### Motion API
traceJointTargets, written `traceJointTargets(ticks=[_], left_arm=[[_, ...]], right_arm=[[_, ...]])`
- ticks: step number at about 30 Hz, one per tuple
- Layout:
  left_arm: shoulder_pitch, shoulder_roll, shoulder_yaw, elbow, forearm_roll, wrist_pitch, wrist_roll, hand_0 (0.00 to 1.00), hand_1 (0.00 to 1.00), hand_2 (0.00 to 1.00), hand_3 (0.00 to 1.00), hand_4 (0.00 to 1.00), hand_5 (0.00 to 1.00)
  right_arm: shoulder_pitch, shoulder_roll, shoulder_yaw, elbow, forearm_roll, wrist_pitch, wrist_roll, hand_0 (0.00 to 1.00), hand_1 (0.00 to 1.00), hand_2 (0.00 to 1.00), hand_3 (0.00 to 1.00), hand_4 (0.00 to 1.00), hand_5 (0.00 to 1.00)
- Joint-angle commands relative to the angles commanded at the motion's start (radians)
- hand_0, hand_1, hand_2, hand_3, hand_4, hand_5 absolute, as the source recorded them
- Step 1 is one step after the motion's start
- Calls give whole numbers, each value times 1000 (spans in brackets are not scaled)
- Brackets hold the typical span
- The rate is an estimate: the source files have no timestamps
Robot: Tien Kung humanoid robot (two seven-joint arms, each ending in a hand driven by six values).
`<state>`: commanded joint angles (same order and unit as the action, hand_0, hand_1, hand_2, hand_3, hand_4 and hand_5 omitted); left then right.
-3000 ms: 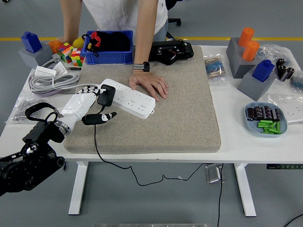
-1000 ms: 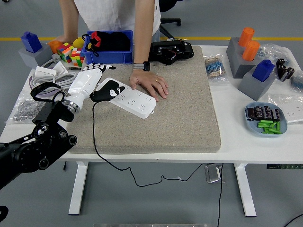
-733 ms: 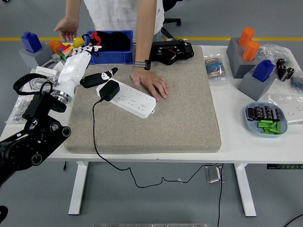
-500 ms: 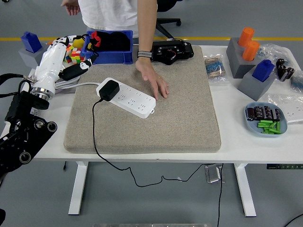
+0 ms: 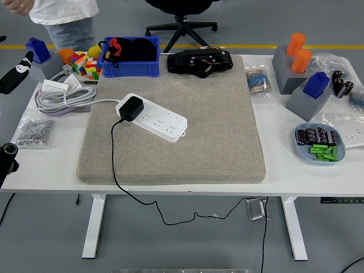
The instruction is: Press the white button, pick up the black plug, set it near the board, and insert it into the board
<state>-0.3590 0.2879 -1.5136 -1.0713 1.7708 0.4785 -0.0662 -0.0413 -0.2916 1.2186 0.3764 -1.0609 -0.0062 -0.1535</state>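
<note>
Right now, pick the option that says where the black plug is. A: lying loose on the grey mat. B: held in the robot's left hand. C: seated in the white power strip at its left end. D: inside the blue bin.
C: the black plug sits in the left end of the white power strip on the grey mat, its cord trailing off the near edge.

At the left edge of the frame, one black finger (image 5: pixel 16 77) with a small white marking near its tip is all that shows of the left robot hand. Lower left, a black round joint piece (image 5: pixel 7 154) shows. In the upper left corner, a person (image 5: pixel 60 14) wears a white top and blue-grey trousers.
</note>
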Motion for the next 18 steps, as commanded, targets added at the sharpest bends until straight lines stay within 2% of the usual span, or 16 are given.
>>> traceJointTargets(ticks=[8, 18], left_arm=[[53, 0, -104, -28, 1, -10, -13, 963, 940, 887, 822, 822, 623], [84, 0, -130, -78, 9, -16, -6, 961, 937, 881, 813, 822, 605]], right_arm=[[5, -4, 1, 3, -2, -1, 0, 776, 674, 647, 607, 655, 417], [4, -6, 7, 5, -7, -1, -1, 776, 674, 647, 608, 654, 418]])
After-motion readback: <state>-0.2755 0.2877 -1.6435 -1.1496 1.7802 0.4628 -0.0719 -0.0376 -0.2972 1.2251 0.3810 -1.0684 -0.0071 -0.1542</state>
